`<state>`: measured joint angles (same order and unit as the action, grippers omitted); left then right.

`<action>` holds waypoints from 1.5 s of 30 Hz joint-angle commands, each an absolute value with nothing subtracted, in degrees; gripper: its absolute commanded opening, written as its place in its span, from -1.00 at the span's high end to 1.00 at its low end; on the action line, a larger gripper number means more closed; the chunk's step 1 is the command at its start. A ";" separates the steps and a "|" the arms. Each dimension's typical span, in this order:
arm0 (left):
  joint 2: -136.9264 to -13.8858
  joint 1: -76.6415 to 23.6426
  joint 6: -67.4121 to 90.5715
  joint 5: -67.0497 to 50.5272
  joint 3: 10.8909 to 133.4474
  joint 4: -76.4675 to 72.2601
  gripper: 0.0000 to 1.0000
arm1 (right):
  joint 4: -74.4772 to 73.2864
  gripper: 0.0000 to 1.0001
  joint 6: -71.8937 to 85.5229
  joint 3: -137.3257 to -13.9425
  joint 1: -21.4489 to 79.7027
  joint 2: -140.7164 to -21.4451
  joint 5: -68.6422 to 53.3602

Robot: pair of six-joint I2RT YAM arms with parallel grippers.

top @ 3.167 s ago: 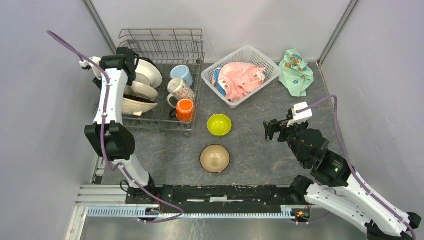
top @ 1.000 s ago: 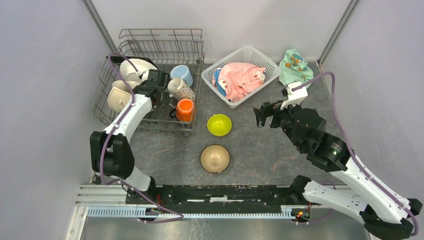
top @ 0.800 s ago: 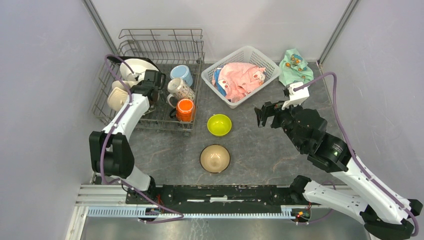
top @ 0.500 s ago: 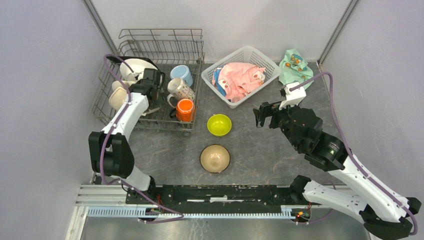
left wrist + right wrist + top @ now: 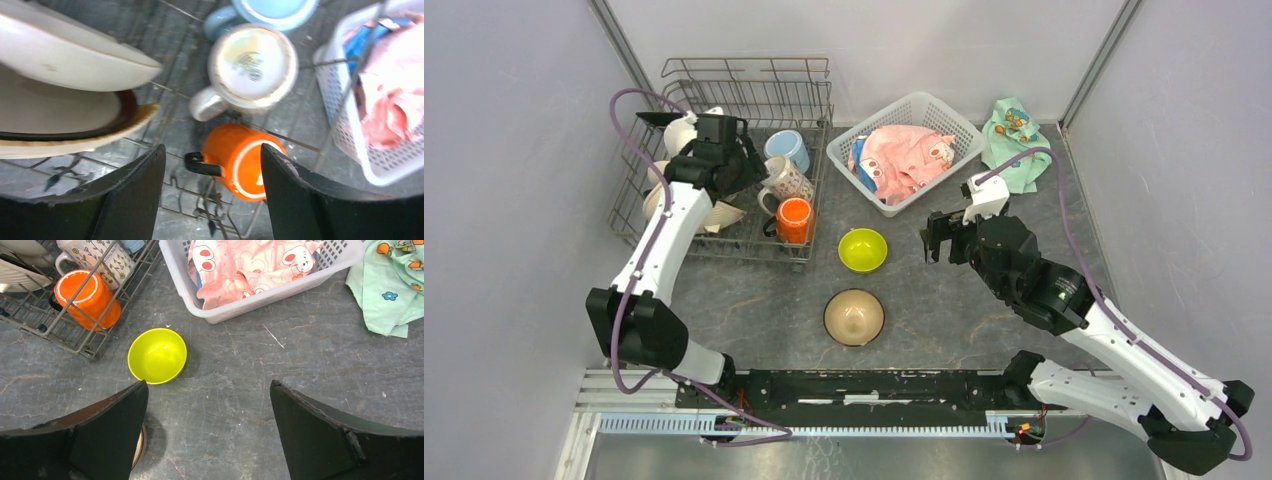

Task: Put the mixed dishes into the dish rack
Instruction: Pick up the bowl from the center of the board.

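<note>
Grey wire rack holds plates on edge, likely to drain, with three mugs beside them. A white basket keeps a pink cloth. A lime bowl and a tan bowl sit on the table, unloaded. The left gripper hovers empty over the mugs, jaws apart. The right gripper, spread wide, faces the lime bowl, probably next.

Dark grey stone-patterned tabletop carries: grey wire dish rack, upper left; white plastic lattice basket, upper centre; mint-green patterned cloth, upper right; lime-green bowl, centre; tan bowl, below it.
</note>
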<state>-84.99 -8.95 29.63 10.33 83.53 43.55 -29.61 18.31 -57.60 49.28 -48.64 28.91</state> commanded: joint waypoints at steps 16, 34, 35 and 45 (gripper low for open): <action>-91.05 -41.57 22.17 13.18 82.00 34.14 -0.15 | -30.91 -0.96 17.36 -56.16 49.35 -39.69 34.71; -105.65 -49.60 13.76 2.85 82.19 26.88 0.00 | -36.12 -0.96 22.02 -56.47 49.31 -34.06 43.30; -106.10 -49.65 14.17 2.59 81.63 26.30 -0.01 | -36.11 -0.96 21.97 -56.51 49.34 -33.86 43.73; -109.61 -49.99 14.82 3.33 81.16 24.67 0.13 | -36.05 -0.96 21.49 -56.61 49.37 -32.99 46.14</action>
